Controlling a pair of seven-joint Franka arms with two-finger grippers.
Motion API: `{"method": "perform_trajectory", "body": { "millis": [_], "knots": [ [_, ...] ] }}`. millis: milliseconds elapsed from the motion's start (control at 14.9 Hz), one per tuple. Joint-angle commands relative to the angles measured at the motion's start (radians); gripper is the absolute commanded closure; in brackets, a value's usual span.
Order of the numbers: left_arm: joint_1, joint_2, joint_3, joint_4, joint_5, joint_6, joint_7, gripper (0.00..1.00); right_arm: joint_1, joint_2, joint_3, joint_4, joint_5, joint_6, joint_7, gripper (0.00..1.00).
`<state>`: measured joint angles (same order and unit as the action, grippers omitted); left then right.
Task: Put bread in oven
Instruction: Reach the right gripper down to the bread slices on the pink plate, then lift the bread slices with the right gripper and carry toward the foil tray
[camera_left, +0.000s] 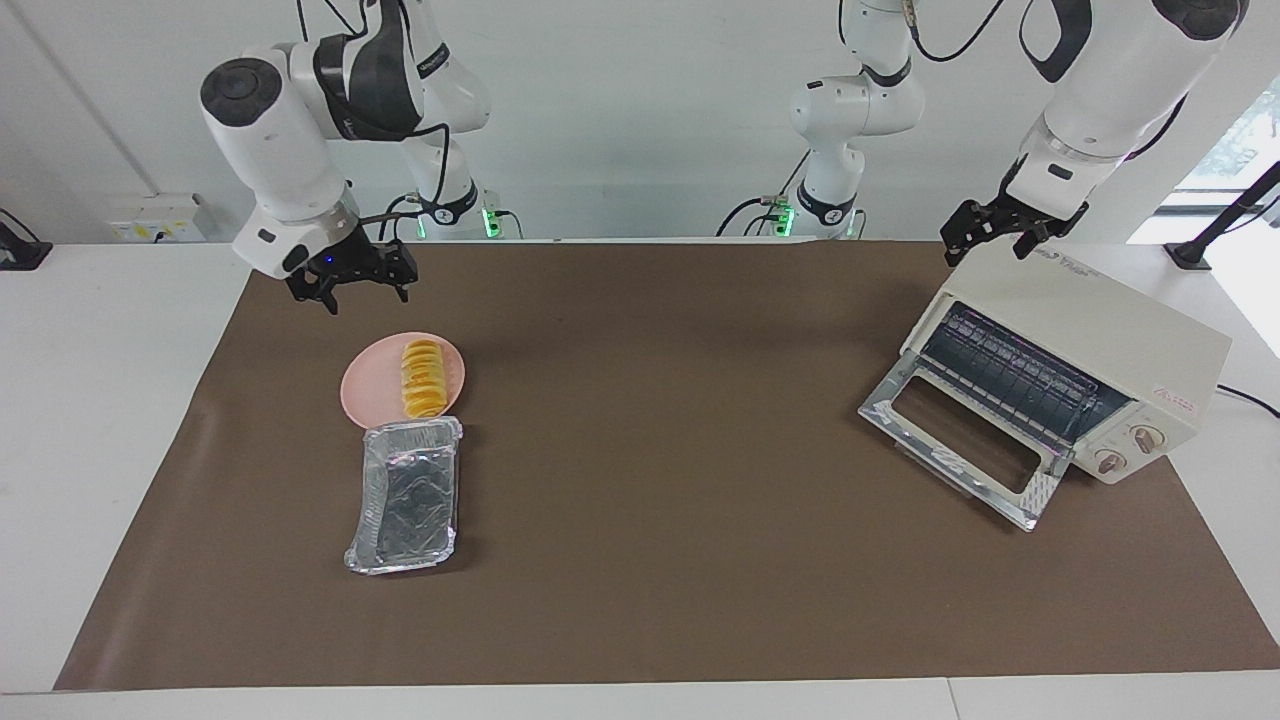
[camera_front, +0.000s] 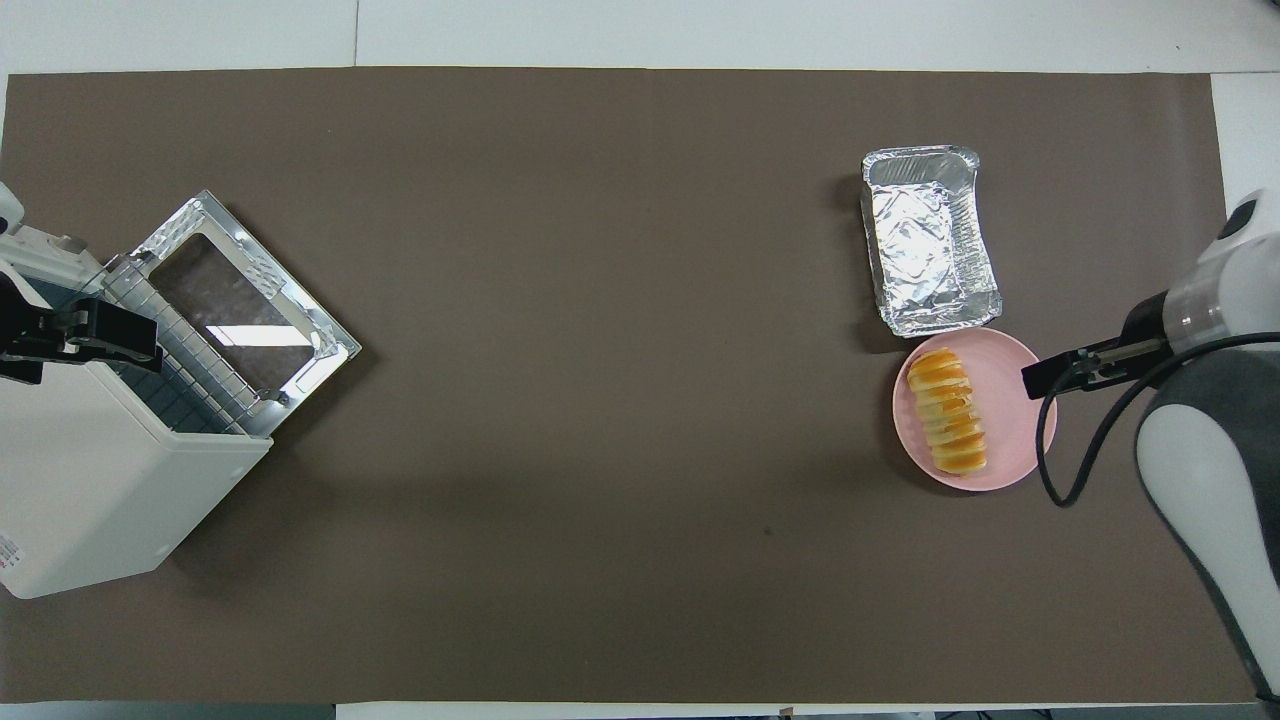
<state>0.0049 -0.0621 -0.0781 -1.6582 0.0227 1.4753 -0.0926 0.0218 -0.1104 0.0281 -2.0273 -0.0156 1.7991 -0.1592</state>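
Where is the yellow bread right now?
The bread lies on the pink plate toward the right arm's end of the table, with the foil tray touching the plate's edge farther from the robots.

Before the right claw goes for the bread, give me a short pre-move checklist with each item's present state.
1. Bread lying free on the pink plate: ok.
2. Right claw open, empty, above the mat near the plate: ok.
3. Oven door dropped open, rack showing: ok.
4. Foil tray touches the plate's edge, apart from the bread: ok.
5. Left claw waits open over the oven's top: ok.
6. Inside of the oven free of items: cannot tell.
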Motion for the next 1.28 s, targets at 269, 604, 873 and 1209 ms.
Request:
{"method": "perform_trajectory", "body": {
  "millis": [269,604,873,1209],
  "knots": [
    [0.001,-0.008,0.003,-0.003,-0.007,-0.015,-0.004,0.0,0.021,0.014,-0.001,-0.303,0.014,0.38,-0.025,0.0],
    [0.001,-0.008,0.003,-0.003,-0.007,-0.015,-0.004,0.0,0.018,0.063,-0.002,-0.382,0.014,0.561,-0.111,0.0],
    [0.001,-0.008,0.003,-0.003,-0.007,-0.015,-0.004,0.0,0.021,0.083,-0.002,-0.404,0.014,0.622,-0.105,0.0],
    [0.001,-0.008,0.003,-0.003,-0.007,-0.015,-0.004,0.0,0.018,0.084,-0.002,-0.404,0.014,0.626,-0.117,0.45]
  ]
}}
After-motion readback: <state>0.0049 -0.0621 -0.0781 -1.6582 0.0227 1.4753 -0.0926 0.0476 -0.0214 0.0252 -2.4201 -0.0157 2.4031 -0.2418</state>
